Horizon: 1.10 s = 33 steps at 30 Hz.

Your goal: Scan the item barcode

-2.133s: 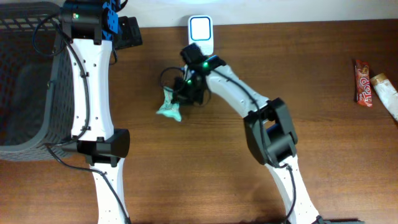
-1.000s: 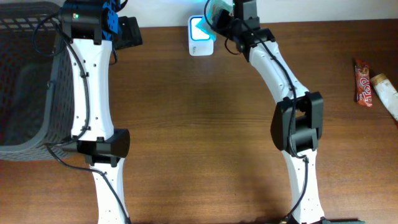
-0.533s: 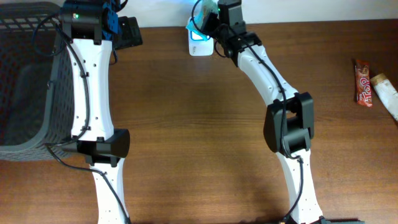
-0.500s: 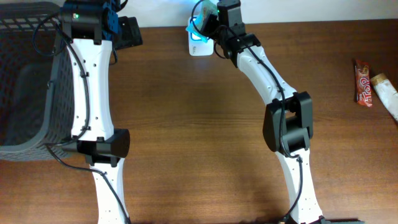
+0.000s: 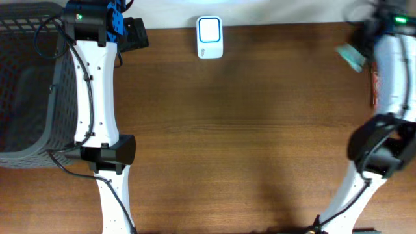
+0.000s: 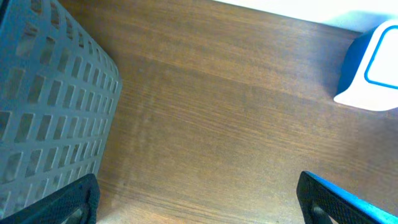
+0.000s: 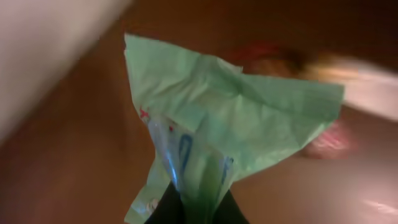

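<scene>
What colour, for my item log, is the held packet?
Mint green; the packet shows best in right wrist view.

A crumpled green packet (image 7: 230,118) fills the middle of the view, its lower end pinched between the dark tips of the right gripper (image 7: 198,202) at the bottom edge. The jaws are closed tight on it. The wrapper fans out upward and to the right, with blue and red print near the grip, too smeared to read. Behind it lie a blurred brown table (image 7: 74,143), a pale wall (image 7: 43,43) at upper left, and an unclear reddish shape (image 7: 261,53) at the top.
</scene>
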Each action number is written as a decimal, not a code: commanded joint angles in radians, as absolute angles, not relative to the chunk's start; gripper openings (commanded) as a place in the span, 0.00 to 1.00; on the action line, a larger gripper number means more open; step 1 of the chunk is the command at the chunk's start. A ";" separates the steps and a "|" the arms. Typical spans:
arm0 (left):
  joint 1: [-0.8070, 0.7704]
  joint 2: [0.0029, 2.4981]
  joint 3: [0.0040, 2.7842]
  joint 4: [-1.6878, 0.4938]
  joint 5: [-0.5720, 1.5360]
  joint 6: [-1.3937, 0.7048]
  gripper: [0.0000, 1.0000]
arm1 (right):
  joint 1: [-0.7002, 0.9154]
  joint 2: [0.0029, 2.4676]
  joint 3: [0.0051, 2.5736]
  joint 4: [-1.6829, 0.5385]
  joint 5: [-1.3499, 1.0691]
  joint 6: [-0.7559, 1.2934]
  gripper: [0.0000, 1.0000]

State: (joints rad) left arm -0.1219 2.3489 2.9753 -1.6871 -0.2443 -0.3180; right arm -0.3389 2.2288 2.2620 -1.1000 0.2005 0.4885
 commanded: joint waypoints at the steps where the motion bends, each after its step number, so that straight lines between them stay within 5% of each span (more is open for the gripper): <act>1: -0.115 2.347 2.979 -1.688 -0.258 -0.321 0.99 | -0.465 2.235 2.238 -1.166 0.319 0.329 0.04; 10: -0.115 2.347 2.979 -1.688 -0.258 -0.321 0.99 | -0.677 2.236 2.027 -1.118 0.315 0.307 0.04; 12: -0.115 2.347 2.979 -1.688 -0.258 -0.321 0.99 | -0.673 2.236 2.007 -1.085 0.315 0.307 0.24; 16: -0.115 2.347 2.979 -1.688 -0.258 -0.321 0.99 | -0.655 2.228 2.039 -1.084 0.315 0.307 0.80; 19: -0.115 2.347 2.979 -1.688 -0.258 -0.321 0.99 | -0.641 2.194 2.128 -1.161 0.254 0.307 0.96; 28: -0.115 2.347 2.979 -1.688 -0.258 -0.321 0.99 | -0.516 1.742 2.158 -1.382 0.123 0.334 0.99; 33: -0.115 2.347 2.979 -1.688 -0.258 -0.321 0.99 | -0.379 1.458 1.942 -1.441 0.111 0.333 0.99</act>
State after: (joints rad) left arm -0.1219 2.3489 2.9753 -1.6867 -0.2443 -0.3180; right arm -0.4389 1.5581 2.0499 -1.4452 0.1272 0.3222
